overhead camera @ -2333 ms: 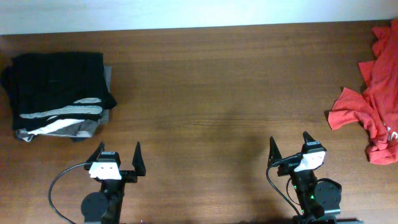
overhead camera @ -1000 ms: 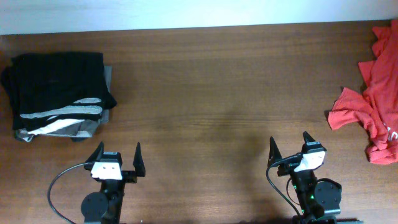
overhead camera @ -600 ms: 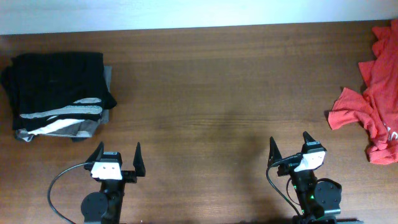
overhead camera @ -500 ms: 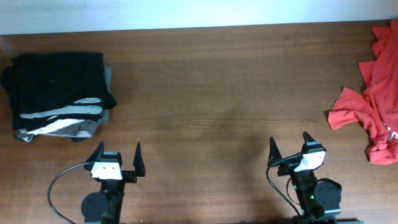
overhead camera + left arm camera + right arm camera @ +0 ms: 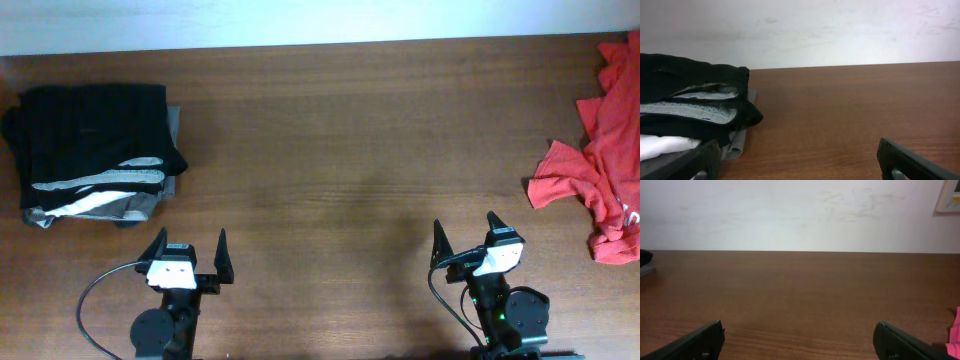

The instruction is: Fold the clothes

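A folded stack of clothes (image 5: 92, 150) lies at the table's left: black on top, a grey piece with a white stripe beneath; the left wrist view shows the stack (image 5: 690, 112) at its left. A crumpled red-orange garment (image 5: 598, 170) lies at the right edge, and a sliver of it (image 5: 956, 330) shows in the right wrist view. My left gripper (image 5: 189, 250) sits open near the front edge, below the stack, with nothing between its fingers (image 5: 700, 162). Near the front right, my right gripper (image 5: 465, 232) is open and empty too, left of the red garment.
Brown wooden table (image 5: 340, 150) between the two clothes piles. A white wall (image 5: 790, 215) runs along its far edge. Both arm bases stand at the front edge.
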